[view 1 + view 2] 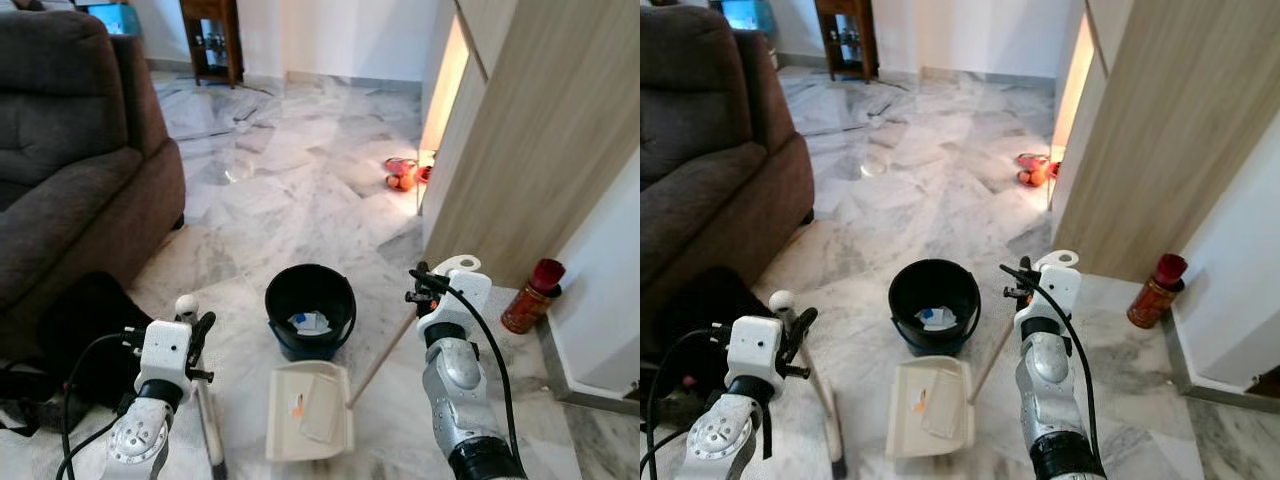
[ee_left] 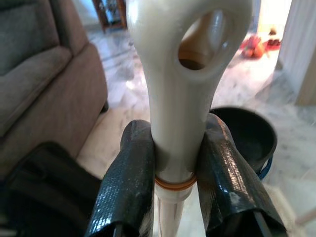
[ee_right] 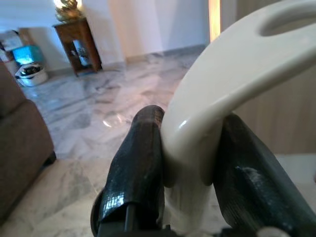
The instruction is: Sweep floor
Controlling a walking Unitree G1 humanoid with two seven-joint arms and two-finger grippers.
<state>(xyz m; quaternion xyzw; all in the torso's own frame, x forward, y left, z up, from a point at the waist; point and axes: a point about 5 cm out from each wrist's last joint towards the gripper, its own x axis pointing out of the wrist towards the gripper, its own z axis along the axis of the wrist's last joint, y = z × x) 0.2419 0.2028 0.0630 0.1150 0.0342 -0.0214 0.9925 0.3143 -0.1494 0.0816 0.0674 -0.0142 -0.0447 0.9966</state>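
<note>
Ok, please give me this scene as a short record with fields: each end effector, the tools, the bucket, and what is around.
left end effector: shut on the broom handle
right end effector: shut on the dustpan handle
dustpan: on the marble floor, in front of the bucket, small scraps on it
bucket: black, upright, paper scraps inside
sofa: dark brown, on the robot's left
red bottle: standing by the wooden cabinet, on the robot's right
</note>
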